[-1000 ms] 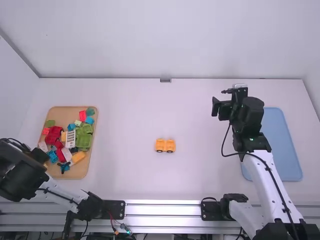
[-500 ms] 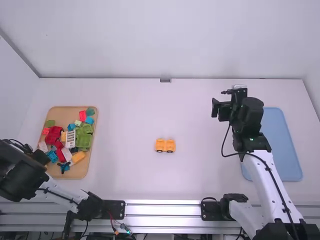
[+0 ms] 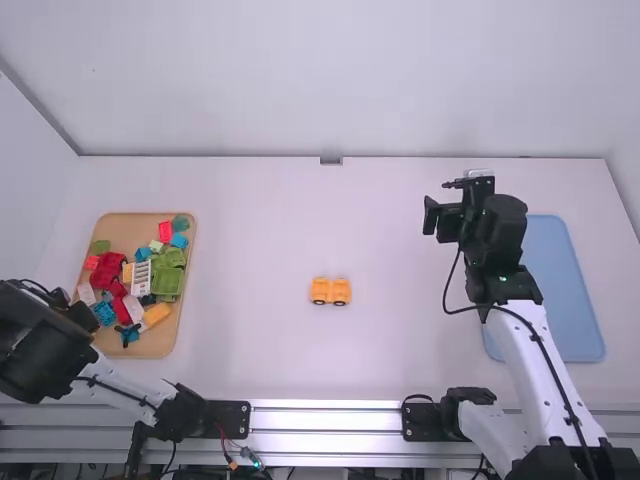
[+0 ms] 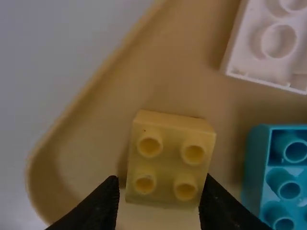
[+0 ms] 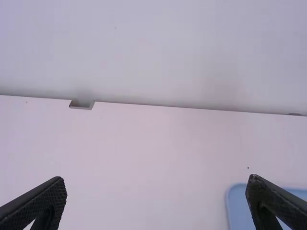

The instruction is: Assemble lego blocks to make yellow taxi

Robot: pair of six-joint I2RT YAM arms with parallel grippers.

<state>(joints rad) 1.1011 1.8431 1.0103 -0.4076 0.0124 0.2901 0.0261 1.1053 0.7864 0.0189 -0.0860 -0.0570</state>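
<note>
In the high view, my left gripper (image 3: 42, 342) is low over the near-left corner of the wooden tray (image 3: 150, 349). A yellow two-by-two block (image 4: 170, 158) lies studs up in that tray, between the parted fingertips of my left gripper (image 4: 160, 181), a slim gap on one side. An orange-yellow wheeled piece (image 3: 331, 291) stands on the table's middle. Another yellow block (image 3: 156, 314) is among the tray's pieces. My right gripper (image 3: 452, 205) is raised over the table's right part; in its wrist view the right gripper (image 5: 157, 185) is spread wide and holds nothing.
Beside the yellow two-by-two are a teal block (image 4: 283, 177) and a white block (image 4: 273, 45). Red (image 3: 106, 270) and green (image 3: 167, 280) blocks crowd the tray. A blue tray (image 3: 565, 290) lies to the right, partly behind the right arm.
My left gripper has shifted very slightly over the tray's near corner. The right arm and the wheeled piece have kept still.
</note>
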